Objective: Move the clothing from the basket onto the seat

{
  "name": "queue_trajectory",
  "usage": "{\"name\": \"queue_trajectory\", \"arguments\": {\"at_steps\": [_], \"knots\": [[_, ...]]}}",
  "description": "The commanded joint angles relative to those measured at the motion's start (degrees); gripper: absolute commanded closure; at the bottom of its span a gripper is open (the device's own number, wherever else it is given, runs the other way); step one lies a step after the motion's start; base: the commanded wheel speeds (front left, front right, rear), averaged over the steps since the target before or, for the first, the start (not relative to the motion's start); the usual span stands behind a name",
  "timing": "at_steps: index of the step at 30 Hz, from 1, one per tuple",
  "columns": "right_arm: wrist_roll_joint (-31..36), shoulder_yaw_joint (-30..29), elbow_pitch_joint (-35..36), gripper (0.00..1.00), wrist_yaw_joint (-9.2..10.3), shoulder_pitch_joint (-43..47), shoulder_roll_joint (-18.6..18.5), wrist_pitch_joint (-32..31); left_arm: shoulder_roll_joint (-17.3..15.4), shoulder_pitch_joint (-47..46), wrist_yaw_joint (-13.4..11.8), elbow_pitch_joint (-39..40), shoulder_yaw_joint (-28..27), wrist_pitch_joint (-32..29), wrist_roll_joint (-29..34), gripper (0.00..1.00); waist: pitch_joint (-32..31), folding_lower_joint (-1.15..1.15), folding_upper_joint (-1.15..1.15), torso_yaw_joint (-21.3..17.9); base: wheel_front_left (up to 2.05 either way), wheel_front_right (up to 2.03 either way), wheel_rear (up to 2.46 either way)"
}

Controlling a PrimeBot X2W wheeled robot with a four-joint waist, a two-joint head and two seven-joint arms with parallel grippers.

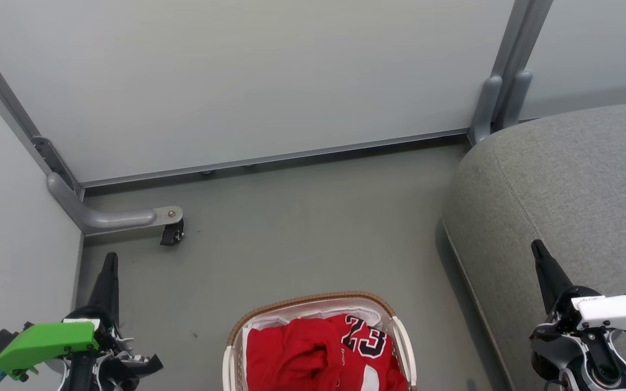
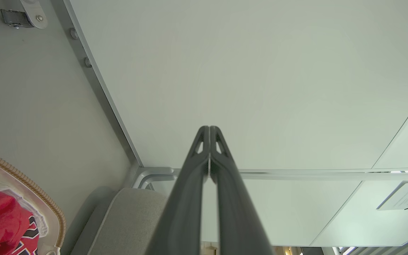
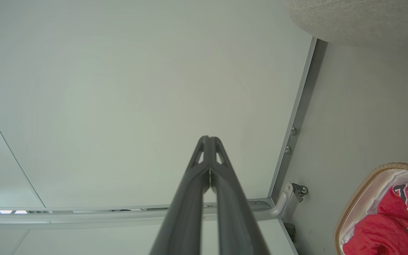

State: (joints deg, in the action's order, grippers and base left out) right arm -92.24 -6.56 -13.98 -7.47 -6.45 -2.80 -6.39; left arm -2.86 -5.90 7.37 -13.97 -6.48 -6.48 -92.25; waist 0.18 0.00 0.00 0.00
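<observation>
Red clothing [image 1: 313, 355] fills the basket [image 1: 313, 300]; both grippers' fingers [image 2: 209, 141] pressed together, empty.

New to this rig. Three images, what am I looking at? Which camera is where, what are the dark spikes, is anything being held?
It is a wheeled two-armed robot seen through three of its own cameras. The wide picture comes from its head, looking down at the floor ahead. The dark spikes are its grippers: the left gripper at lower left with a green housing behind it, the right gripper at lower right with a white one.

The other two pictures come from cameras on each wrist, looking along that arm's two long fingers. Both pairs are pressed together at the tips and hold nothing.

On the grey floor between the arms stands the basket, with a woven brown rim and white liner. In it lies the clothing, red jerseys, one showing "23". The grey seat is at the right, with nothing on the part shown. Pale partition panels stand behind.
</observation>
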Motion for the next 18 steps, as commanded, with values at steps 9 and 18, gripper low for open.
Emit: {"name": "queue_trajectory", "arguments": {"at_steps": [9, 18], "knots": [[0.8, 0.7, -1.3, 0.0, 0.0, 0.3, 0.3, 0.8, 0.3, 0.7, -0.1, -2.2, 0.3, 0.9, 0.4, 0.0, 0.1, 0.0, 0.0, 0.0, 0.0, 0.0, 0.0], [8.4, 2.4, -1.2, 0.0, 0.0, -0.7, -1.2, 3.5, -0.4, 0.1, 0.0, -2.6, 1.1, 3.5, 8.2, 0.0, 0.4, 0.0, 0.0, 0.1, 0.0, 0.0, 0.0]]}}
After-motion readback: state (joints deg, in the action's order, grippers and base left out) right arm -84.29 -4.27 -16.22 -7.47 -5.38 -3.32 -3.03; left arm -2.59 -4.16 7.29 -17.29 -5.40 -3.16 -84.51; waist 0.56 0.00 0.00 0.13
